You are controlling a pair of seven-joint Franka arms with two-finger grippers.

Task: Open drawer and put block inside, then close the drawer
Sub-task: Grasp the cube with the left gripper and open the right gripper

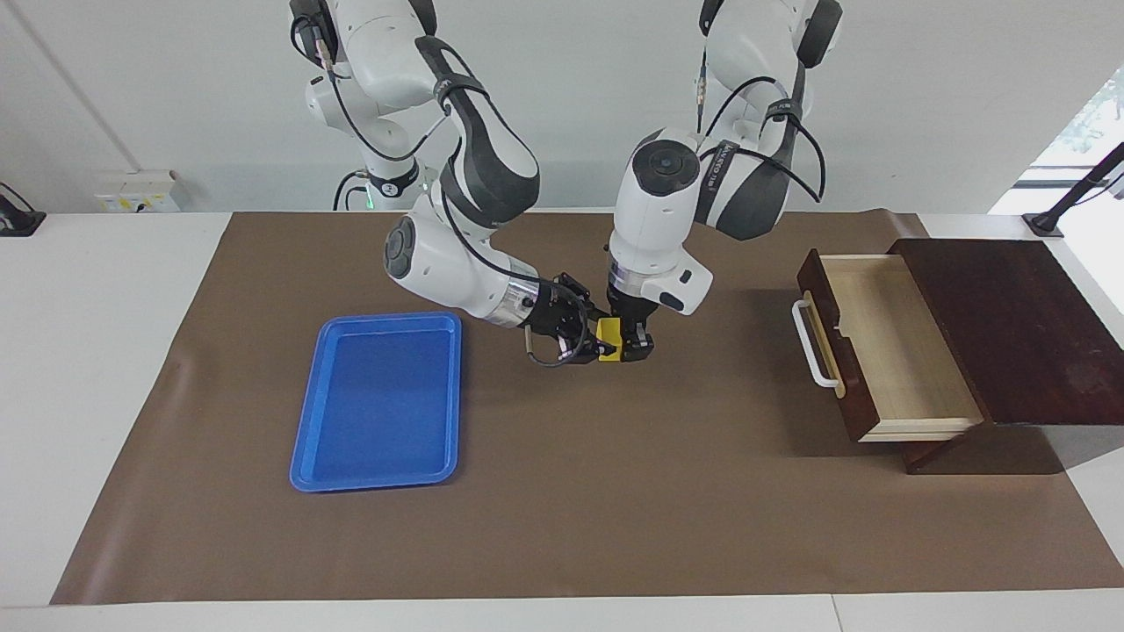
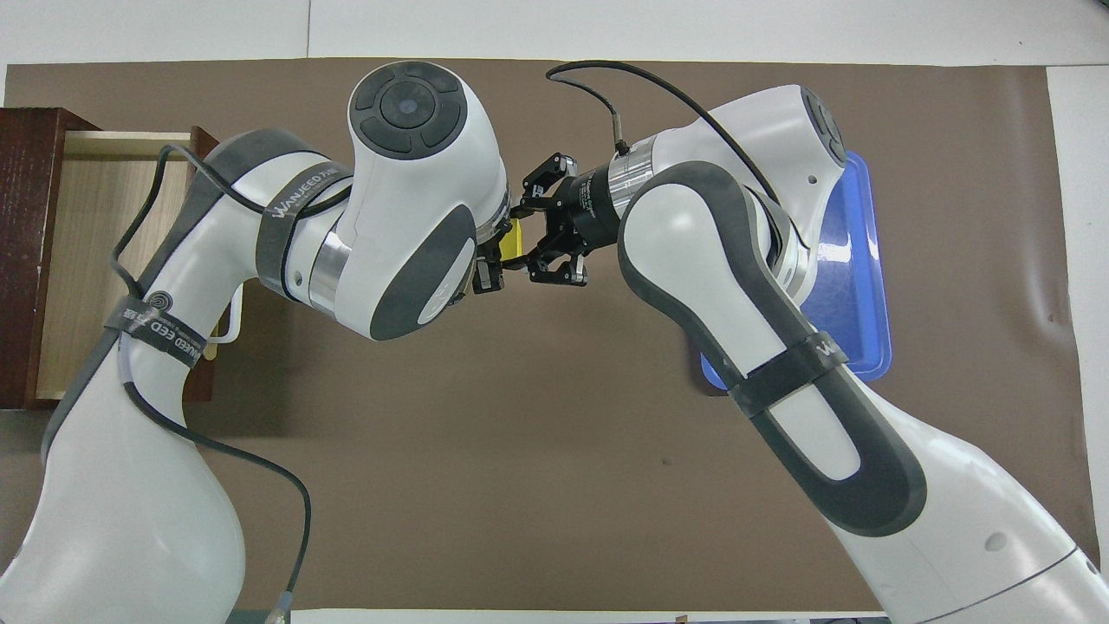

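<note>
The yellow block (image 1: 608, 337) is held above the middle of the brown mat, also seen in the overhead view (image 2: 513, 243). My right gripper (image 1: 587, 337) reaches in sideways and is shut on the block. My left gripper (image 1: 634, 348) points down and is shut on the block too. Both grippers meet at the block in the overhead view: the left gripper (image 2: 490, 260) and the right gripper (image 2: 541, 236). The drawer (image 1: 887, 351) stands pulled open at the left arm's end of the table, its pale inside empty and its white handle (image 1: 813, 345) facing the mat's middle.
A flat blue tray (image 1: 379, 400) lies empty on the mat toward the right arm's end. The dark wooden box (image 1: 1010, 325) holds the drawer at the table's edge. The brown mat (image 1: 571, 509) covers most of the table.
</note>
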